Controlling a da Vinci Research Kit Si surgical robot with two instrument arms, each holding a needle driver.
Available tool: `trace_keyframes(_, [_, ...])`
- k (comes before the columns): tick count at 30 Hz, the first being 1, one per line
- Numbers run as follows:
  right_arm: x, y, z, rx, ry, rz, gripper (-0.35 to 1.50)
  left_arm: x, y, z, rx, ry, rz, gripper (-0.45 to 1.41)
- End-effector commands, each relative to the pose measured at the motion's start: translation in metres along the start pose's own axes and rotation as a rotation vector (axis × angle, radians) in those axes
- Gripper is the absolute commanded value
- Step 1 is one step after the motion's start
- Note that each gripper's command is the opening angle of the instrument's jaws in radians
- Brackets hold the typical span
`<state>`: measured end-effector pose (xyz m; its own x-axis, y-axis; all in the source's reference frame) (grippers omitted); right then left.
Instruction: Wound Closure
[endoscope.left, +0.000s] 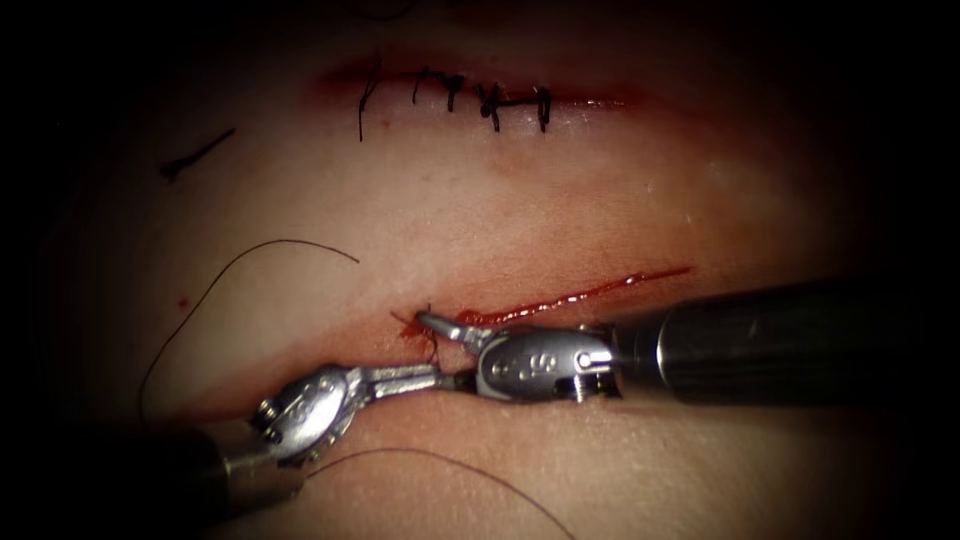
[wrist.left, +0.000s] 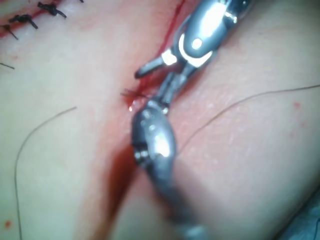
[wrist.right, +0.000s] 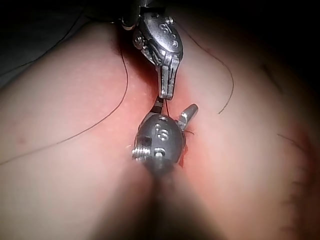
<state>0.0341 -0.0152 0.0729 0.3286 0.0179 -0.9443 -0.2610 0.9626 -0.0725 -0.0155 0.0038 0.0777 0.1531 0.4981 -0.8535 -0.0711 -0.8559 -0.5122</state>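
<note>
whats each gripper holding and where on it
The right gripper is open, holding nothing. The left gripper reaches between its jaws at the red cut in the pale tissue; its hold cannot be told.

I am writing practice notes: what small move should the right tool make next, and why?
Probably close the right tool's open jaws on the thread ends at the cut's left end: one jaw lies beside them. The left tool's jaws are shut nearby; what they hold I cannot tell, nor where the needle is.
</note>
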Motion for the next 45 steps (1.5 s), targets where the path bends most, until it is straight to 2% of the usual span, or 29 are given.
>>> trace_keyframes(1, [-0.0005,-0.0011,0.0010,0.004,0.002,-0.001,1.46,-0.0009,0.0002,0.0005,-0.002,0.000,-0.003,-0.45])
trace_keyframes(16, [-0.0008,-0.0020,0.0042,0.002,0.009,-0.015,1.48,-0.0002,0.0006,0.0003,-0.010,0.002,-0.008,-0.45])
trace_keyframes(22, [-0.0010,-0.0030,0.0042,0.038,-0.002,-0.041,1.48,0.0011,0.0001,0.0003,-0.016,0.006,-0.022,-0.45])
trace_keyframes(33, [-0.0007,-0.0026,0.0048,0.001,0.029,-0.038,1.46,0.0000,0.0025,0.0008,-0.031,0.006,-0.010,-0.45])
trace_keyframes(45, [-0.0003,-0.0027,0.0048,-0.016,0.045,-0.038,1.43,0.0001,0.0019,0.0007,-0.040,0.008,-0.012,-0.45])
